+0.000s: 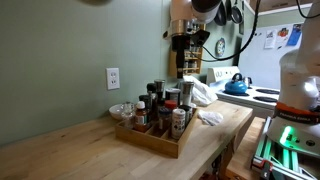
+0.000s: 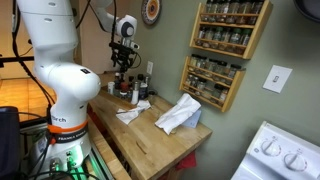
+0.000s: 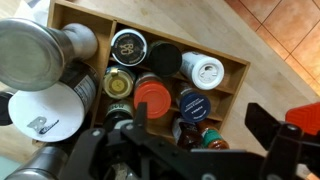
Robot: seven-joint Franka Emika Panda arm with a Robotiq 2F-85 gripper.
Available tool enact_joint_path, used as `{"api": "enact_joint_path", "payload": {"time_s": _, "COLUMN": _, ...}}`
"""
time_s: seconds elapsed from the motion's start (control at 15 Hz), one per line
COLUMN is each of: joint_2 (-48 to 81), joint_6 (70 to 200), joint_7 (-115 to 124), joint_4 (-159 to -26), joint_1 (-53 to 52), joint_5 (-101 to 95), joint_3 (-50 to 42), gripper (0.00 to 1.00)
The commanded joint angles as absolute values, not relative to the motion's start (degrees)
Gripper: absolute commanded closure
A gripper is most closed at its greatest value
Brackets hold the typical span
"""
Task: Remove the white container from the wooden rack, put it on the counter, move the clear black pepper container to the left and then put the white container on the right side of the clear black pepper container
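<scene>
Hovering the gripper (image 3: 176,128) right above the wooden rack (image 3: 160,22), jaws spread fully wide and holding nothing. Spotting the white container (image 3: 205,72) in a corner slot of the rack, cap up and tucked against two of the rack's walls. Also noticing a dark-capped bottle (image 3: 165,60) just beside it and a red-capped jar (image 3: 152,97) close by in the next row.

Guessing at a light, rigid little plastic bottle, smooth-sided and probably a bit slippery. So not needing much squeeze, but definitely wanting a square grip. Thinking of pinching it high, around the cap or just under it, with much of the body also poking up clear of the rack's walls.

Worrying a bit about the tight packing. Picturing one finger sliding down between the bottle and the rack wall and the other between it and the dark-capped bottle, with hardly any gap showing either way. Leaning toward lifting straight up until clear of the other caps before swinging away from the rack.

Seeing plenty of bare counter (image 1: 60,150) off one end of the rack in an exterior view, with white cloths (image 2: 178,113) lying near its other end. Not managing to pick out the clear black pepper container for sure among the jars in the rack.
</scene>
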State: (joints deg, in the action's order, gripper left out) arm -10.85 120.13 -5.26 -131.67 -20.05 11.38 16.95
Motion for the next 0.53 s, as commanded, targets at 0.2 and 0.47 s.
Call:
{"api": "enact_joint_path", "payload": {"time_s": 0.2, "joint_2": -7.3, "joint_6": 121.0, "joint_7": -5.1, "joint_4": -129.8, "joint_1": -20.9, "joint_5": 11.9, "joint_3": 18.7, "gripper": 0.0}}
{"api": "enact_joint_path", "payload": {"time_s": 0.47, "joint_2": -3.9, "joint_6": 124.5, "joint_7": -4.8, "joint_4": -129.5, "joint_1": -21.7, "joint_5": 11.3, "joint_3": 20.5, "gripper": 0.0}}
